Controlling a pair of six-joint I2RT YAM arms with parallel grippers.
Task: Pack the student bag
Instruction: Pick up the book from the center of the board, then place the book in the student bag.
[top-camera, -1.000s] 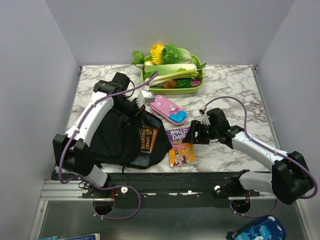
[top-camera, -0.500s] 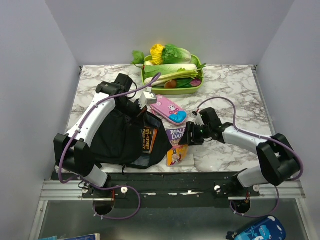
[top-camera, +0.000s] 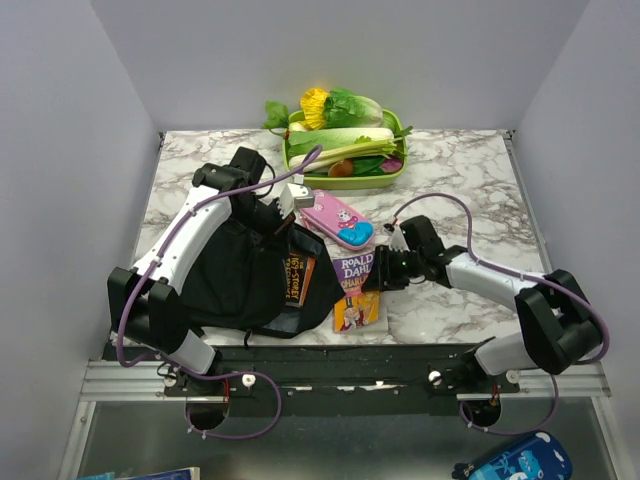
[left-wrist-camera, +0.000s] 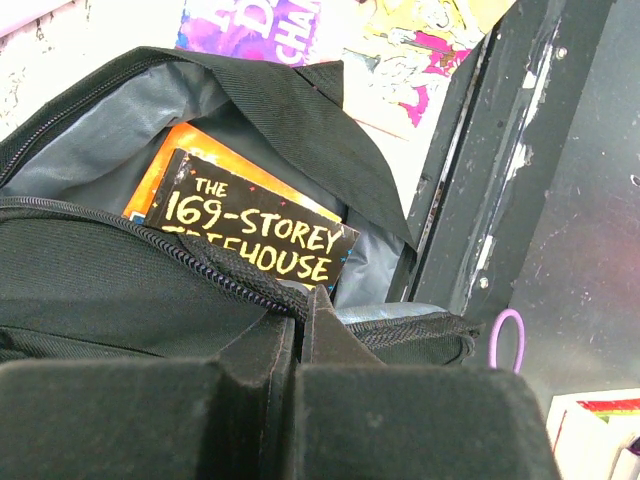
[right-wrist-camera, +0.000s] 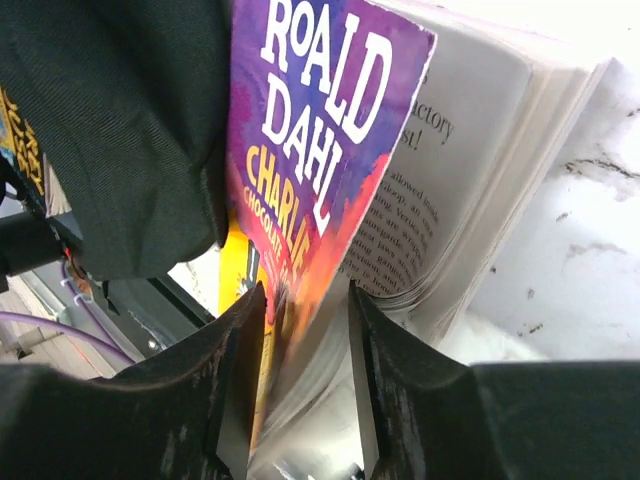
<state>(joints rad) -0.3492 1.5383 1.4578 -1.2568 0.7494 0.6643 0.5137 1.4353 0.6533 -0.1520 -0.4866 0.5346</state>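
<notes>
The black student bag (top-camera: 225, 270) lies open at the left with its grey lining showing (left-wrist-camera: 80, 170). A black and orange treehouse book (top-camera: 297, 275) sits in its mouth (left-wrist-camera: 260, 235). My left gripper (top-camera: 278, 215) is shut on the bag's zip edge (left-wrist-camera: 300, 320) and holds the opening up. A purple and yellow Roald Dahl book (top-camera: 358, 290) lies just right of the bag. My right gripper (top-camera: 385, 272) is closing on that book's right edge (right-wrist-camera: 300, 330). The cover (right-wrist-camera: 320, 150) and some pages sit between the fingers, and the pages fan open.
A pink pencil case (top-camera: 338, 220) lies behind the book. My left gripper's white camera mount sits next to it. A green tray (top-camera: 340, 183) of vegetables stands at the back. The black rail (top-camera: 350, 360) runs along the table's near edge.
My right gripper moved left onto the Roald Dahl book and tipped its edge up off the table. The left arm shifted slightly with the bag edge, then held still.
</notes>
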